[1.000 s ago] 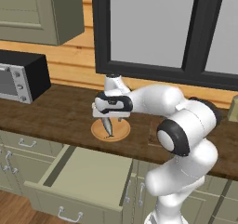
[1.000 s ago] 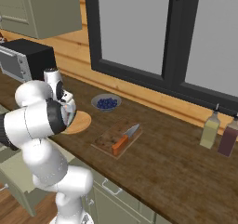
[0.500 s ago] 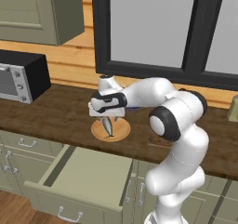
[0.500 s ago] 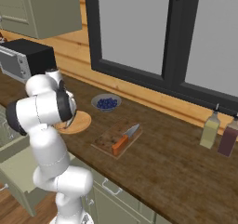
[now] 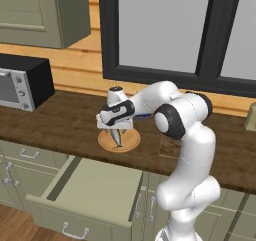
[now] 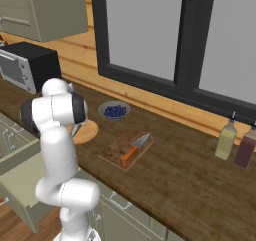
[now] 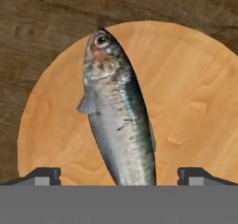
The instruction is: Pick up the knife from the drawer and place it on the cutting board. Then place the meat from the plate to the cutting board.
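The meat (image 7: 118, 121), a slim silvery fish, runs up the centre of the hand view from the bottom edge to its head in the upper middle, lying on the plate (image 7: 195, 97), whose tan disc spreads behind it against the dark countertop (image 7: 37, 14); the two dark fingertips stand wide apart at the lower left and lower right of that view, one on each side of the fish's tail end, so the gripper (image 7: 118, 175) is spread and holds nothing; I judge it is lined up this way so the jaws can close across the narrow body rather than along its length. In the left base view the gripper (image 5: 116, 135) hangs just over the plate (image 5: 131, 143) at the middle of the frame, with the fish (image 5: 117, 139) a thin grey sliver beneath it; whether the tips touch the plate I cannot tell. The knife (image 6: 134, 150) already lies on the cutting board (image 6: 114, 150) at the centre of the right base view, orange handle toward the lower left, blade toward the upper right, so the first half of the task looks done and the fish is the step in hand. The drawer (image 5: 85, 192) stands pulled out in the lower left of the left base view. In the right base view the arm's own body covers most of the plate (image 6: 89, 132), hiding fish and fingers; the fish's tail is cut off by the bottom of the hand view. A bowl of blueberries (image 6: 114, 110) sits just beyond the plate, and a microwave (image 5: 20, 82) at the left edge.
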### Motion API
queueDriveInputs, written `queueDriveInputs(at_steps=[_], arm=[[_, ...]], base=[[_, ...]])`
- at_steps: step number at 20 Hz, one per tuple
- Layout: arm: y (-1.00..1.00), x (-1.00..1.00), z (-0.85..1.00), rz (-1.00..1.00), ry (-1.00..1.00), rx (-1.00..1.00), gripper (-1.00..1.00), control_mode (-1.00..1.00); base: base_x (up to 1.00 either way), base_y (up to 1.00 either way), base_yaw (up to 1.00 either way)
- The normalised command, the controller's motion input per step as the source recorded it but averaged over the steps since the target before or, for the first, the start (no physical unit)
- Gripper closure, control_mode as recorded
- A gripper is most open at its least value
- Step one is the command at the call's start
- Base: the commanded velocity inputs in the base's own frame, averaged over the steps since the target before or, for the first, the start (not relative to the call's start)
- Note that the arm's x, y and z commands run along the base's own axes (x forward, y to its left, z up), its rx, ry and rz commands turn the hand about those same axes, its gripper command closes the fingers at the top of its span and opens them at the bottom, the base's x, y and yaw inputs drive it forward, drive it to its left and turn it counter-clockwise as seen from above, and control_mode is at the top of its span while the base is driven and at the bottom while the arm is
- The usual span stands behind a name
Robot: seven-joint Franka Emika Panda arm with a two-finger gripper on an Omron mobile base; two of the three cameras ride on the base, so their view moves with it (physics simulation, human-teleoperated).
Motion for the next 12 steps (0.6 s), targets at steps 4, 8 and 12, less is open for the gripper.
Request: queueDriveInputs(at_steps=[4, 8, 12], arm=[[0.19, 0.33, -0.51, 0.0, 0.0, 0.0, -1.0, -1.0], [0.01, 0.05, -0.61, 0.01, -0.03, 0.0, -1.0, -1.0], [0.0, 0.0, -0.68, 0.05, -0.04, 0.0, -1.0, -1.0]], base=[[0.0, 0.0, 0.0], [0.0, 0.0, 0.0], [0.0, 0.0, 0.0]])
